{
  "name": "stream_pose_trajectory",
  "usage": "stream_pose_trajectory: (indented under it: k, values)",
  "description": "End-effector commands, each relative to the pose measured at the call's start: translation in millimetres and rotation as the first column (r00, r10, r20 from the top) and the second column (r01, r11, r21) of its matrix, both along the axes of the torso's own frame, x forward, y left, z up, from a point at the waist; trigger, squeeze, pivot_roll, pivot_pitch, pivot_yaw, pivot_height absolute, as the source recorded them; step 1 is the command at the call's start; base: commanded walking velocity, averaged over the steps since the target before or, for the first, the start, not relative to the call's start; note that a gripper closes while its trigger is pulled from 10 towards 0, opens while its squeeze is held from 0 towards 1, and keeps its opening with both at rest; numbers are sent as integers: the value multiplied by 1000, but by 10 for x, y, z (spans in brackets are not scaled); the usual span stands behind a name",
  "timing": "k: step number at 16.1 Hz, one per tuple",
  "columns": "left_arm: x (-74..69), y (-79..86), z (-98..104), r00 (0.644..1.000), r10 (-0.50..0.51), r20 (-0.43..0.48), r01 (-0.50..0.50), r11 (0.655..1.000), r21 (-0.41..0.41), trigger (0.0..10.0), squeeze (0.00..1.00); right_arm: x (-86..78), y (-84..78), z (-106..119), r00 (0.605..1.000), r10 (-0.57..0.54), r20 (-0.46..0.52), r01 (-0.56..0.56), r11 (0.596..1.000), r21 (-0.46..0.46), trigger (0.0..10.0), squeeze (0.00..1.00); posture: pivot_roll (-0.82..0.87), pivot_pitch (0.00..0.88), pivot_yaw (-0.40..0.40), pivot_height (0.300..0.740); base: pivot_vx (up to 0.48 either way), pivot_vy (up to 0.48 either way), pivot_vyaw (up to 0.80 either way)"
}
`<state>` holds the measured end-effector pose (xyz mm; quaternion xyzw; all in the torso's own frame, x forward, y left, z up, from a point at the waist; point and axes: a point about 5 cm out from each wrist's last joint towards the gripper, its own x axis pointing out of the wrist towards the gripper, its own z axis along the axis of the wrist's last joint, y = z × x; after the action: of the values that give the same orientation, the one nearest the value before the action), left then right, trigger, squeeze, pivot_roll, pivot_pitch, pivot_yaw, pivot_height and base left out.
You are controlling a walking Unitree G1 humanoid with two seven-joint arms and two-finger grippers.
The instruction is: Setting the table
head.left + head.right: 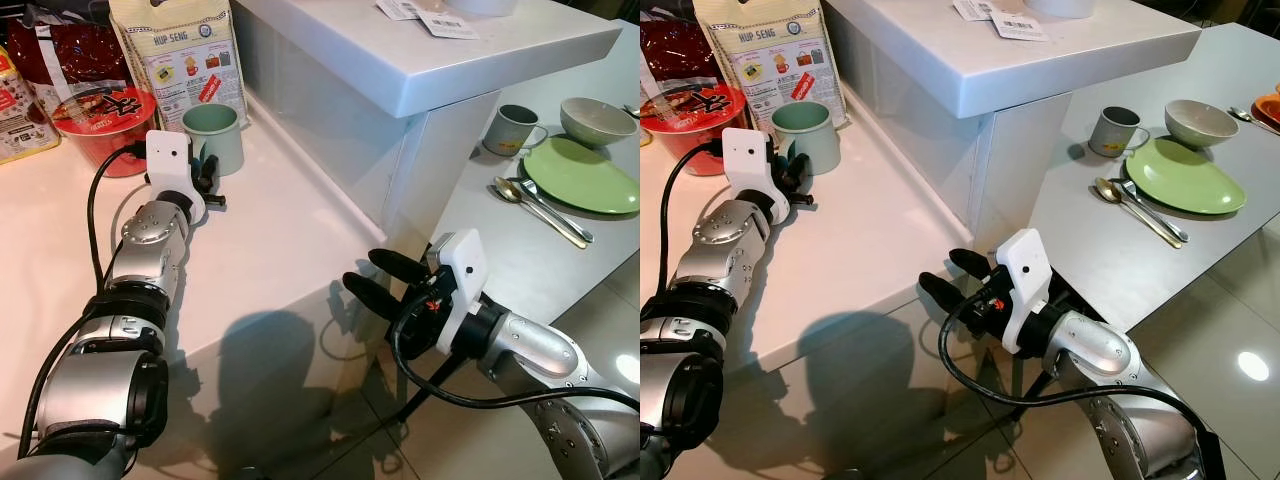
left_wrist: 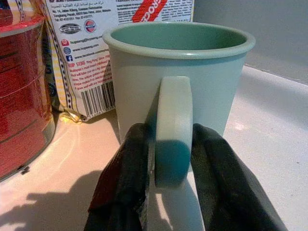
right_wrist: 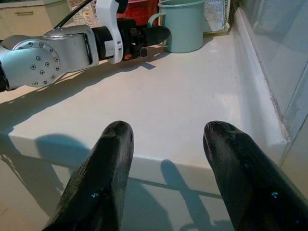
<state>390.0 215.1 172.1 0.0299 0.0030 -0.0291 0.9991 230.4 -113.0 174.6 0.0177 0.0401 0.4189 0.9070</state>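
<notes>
A pale green mug (image 1: 215, 135) stands upright on the white counter (image 1: 270, 240), in front of a cracker bag. My left gripper (image 1: 208, 180) reaches it from the near side. In the left wrist view its two fingers (image 2: 130, 163) press on either side of the mug's handle (image 2: 173, 130). My right gripper (image 1: 365, 270) hovers open and empty just off the counter's front corner, pointing toward the counter. On the grey dining table (image 1: 500, 250) to the right lie a green plate (image 1: 580, 172), a bowl (image 1: 597, 120), a grey mug (image 1: 512, 128) and a spoon (image 1: 520, 195).
A red noodle cup (image 1: 105, 120) and the cracker bag (image 1: 185, 55) stand close behind and left of the green mug. A raised white ledge (image 1: 420, 50) separates the counter from the dining table. Tiled floor (image 1: 330, 440) lies below the right arm.
</notes>
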Motion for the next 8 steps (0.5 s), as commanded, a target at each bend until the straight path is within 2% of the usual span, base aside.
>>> stream_pose_trajectory:
  k: [1,8]
  values:
    - [23,21,70,1000,2,19,-2,1000,-3,0,0,-2,6,8,1000,4,7,-4,1000,-11,10000,0,1,45,-26,740,0,0,0]
    - [-26,-38,-3,999,9,43,-7,999,-37,0,0,50,8,-4,1000,-13,18,13,1000,-11,10000,0,11,21,-23,740,0,0,0]
